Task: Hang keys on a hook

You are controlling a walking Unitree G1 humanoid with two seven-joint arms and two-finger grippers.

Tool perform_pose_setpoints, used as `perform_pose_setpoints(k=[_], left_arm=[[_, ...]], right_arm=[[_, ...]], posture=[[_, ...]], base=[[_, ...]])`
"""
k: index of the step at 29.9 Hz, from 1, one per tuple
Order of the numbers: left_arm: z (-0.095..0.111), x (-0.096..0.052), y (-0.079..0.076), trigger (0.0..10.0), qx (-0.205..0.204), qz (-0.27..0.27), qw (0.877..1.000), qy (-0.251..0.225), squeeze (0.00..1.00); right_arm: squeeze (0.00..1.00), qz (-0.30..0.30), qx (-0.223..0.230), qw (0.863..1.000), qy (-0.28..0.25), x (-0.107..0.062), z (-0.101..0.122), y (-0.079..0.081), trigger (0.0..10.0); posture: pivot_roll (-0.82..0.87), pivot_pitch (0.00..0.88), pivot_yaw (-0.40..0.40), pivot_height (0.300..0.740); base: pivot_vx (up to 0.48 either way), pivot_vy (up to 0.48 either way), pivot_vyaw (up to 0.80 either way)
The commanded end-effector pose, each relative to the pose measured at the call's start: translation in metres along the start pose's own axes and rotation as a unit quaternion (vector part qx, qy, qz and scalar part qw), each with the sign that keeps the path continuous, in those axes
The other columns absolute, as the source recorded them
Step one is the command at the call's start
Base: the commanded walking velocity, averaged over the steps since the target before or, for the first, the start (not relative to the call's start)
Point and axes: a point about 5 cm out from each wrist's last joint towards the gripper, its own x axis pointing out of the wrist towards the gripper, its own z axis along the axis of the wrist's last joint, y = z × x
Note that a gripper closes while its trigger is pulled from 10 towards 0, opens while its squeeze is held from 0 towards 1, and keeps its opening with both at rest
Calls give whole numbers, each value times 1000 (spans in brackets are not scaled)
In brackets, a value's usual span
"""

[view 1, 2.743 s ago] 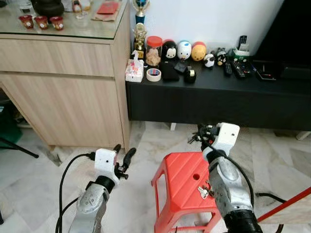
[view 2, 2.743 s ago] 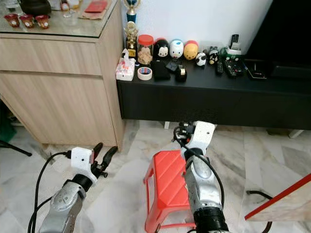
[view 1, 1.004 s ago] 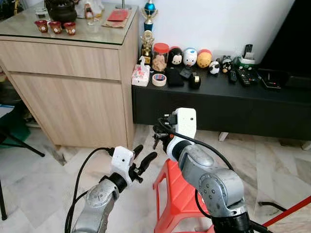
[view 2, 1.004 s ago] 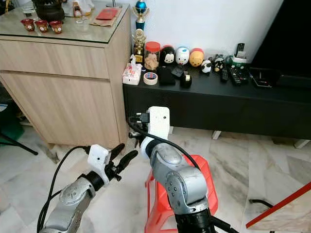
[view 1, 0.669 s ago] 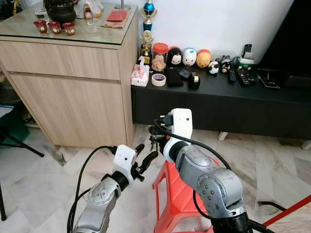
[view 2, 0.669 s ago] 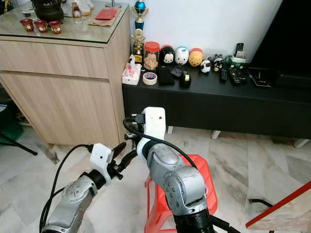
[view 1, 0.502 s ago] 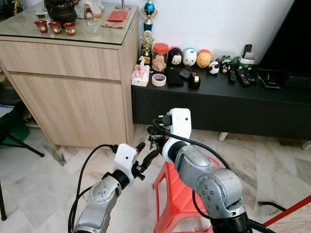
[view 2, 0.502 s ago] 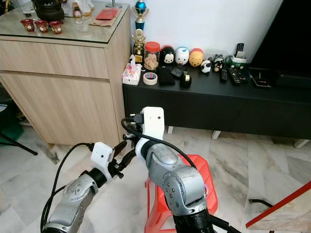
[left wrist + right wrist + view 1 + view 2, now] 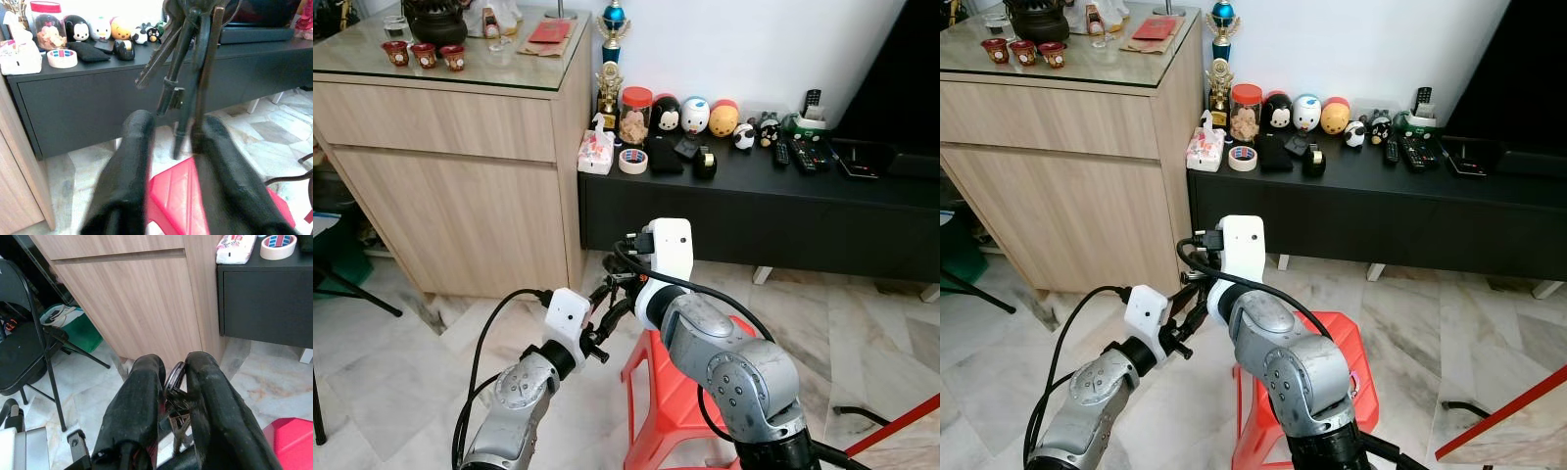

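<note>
Left eye view puts you in front of a light wooden cabinet with a glass top point(image 9: 460, 127), and to its right a long low black TV bench point(image 9: 754, 206) lined with small figurines and remotes. A red plastic stool point(image 9: 680, 392) stands on the marble floor in front of that bench, and both arms meet beyond the stool's far left corner.

Your right gripper point(image 9: 173, 382), on the bulky silver arm, is clenched on the ring of a bunch of metal keys point(image 9: 183, 78); the right wrist view shows the ring pinched between its two black fingers, keys dangling below. Your left gripper point(image 9: 171, 132) sits directly under the bunch with its fingers spread, the key blades hanging into the gap between them, not yet gripped.

No hook is in sight from here, so judge this as a hand-over or regrip, with the hanging itself undone.

The risks: if the right fingers release before the left ones close, the bunch drops toward the stool or floor. Closing the left fingers on loose blades rather than the ring could let the keys swivel and slip. The black cables looping near both wrists could also snag.
</note>
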Motion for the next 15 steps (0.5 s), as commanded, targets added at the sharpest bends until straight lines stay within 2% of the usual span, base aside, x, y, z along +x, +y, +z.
perform_pose_setpoints(k=[1,15], left_arm=[[-1,4,-3,0,10,-8,1000,5,0],[-1,4,-4,0,7,-7,1000,4,0]], right_arm=[[0,43,45,998,-4,-2,-3,28,10000],[0,40,49,998,-5,-1,-3,27,10000]], posture=[[86,15,-120,740],[87,16,-119,740]], base=[[0,0,0],[0,0,0]])
